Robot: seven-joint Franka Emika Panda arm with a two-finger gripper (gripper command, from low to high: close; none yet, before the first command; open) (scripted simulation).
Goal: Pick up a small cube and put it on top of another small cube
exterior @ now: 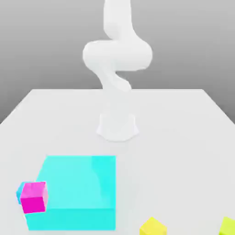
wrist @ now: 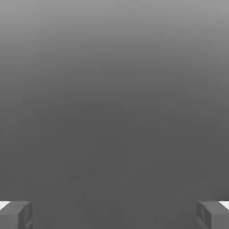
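Tool (wrist: 114, 214) wide open, holding nothing; its two fingertips (wrist: 15, 214) sit far apart against plain grey backdrop, so it looks raised and aimed off the desk (exterior: 183, 128). Arm (exterior: 117, 55) stands coiled upright over its base at mid-desk. Yellow cube (exterior: 153, 226) lies at the desk's near edge, well out from the base and below the tool. Yellow-green cube (exterior: 227, 226) sits at the near corner on the exterior view's right, apart from it. Cyan block (exterior: 75, 190) and magenta cube (exterior: 34, 197) sit toward the other near corner. Next move likely needs tilting down and reaching toward the near edge.
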